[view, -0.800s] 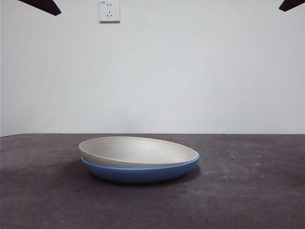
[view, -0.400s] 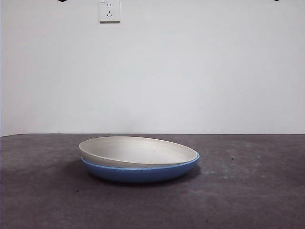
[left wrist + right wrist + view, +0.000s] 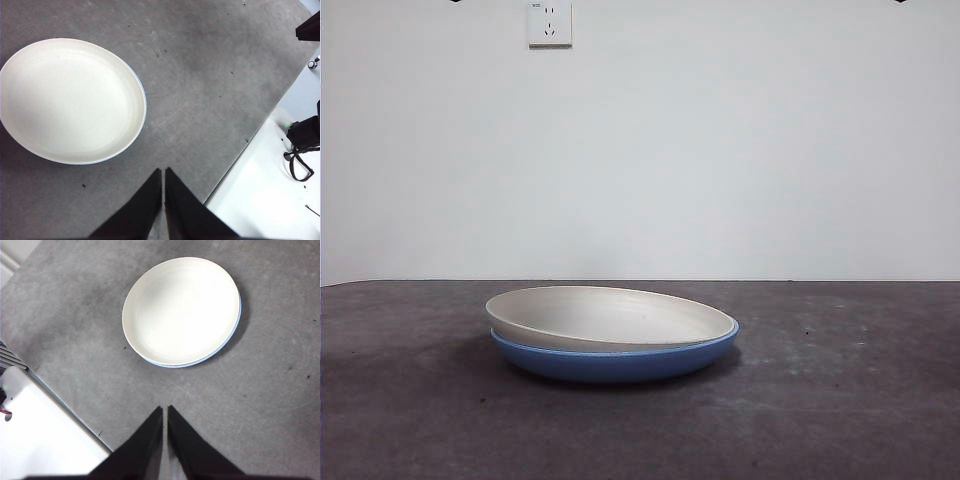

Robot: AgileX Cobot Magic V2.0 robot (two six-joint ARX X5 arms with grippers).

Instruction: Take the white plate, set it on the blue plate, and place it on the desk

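Note:
The white plate [image 3: 610, 316] lies inside the blue plate [image 3: 620, 362] on the dark grey desk [image 3: 840, 400], slightly tilted, near the middle of the front view. In the left wrist view the white plate [image 3: 70, 100] hides all but a thin blue rim [image 3: 144, 100]. The right wrist view shows the white plate [image 3: 182, 310] with a blue rim edge [image 3: 227, 342]. My left gripper [image 3: 163, 172] is shut and empty, high above the desk and apart from the plates. My right gripper [image 3: 165, 410] is shut and empty, also raised and apart from them.
A white wall with a socket [image 3: 549, 22] stands behind the desk. The desk's edge and a white surface beyond it show in the left wrist view [image 3: 265, 200] and the right wrist view [image 3: 40, 435]. Black cables [image 3: 300, 145] lie there.
Both arm tips at the top corners of the front view have risen almost out of view. The plates have not moved.

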